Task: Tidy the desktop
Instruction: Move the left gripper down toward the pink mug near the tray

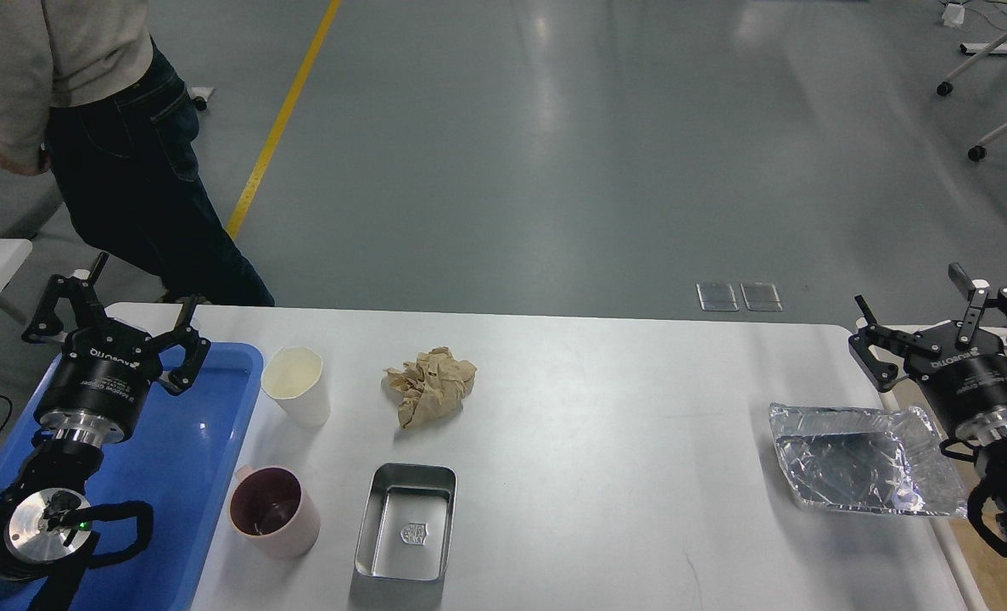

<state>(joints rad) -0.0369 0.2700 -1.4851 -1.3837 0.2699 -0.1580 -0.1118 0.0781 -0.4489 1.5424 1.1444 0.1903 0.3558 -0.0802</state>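
Both my grippers are empty with fingers spread: my left gripper (113, 310) hangs over the blue tray (215, 441) at the left end of the desktop (622, 407), my right gripper (944, 318) over its far right corner, just behind the foil pan (859, 462). I judge the tidying barely begun. The tray looks bare, while the white cup (297, 386), pink mug (272, 512), metal tin (406, 532) and crumpled brown paper (429, 384) all stand loose on the desktop.
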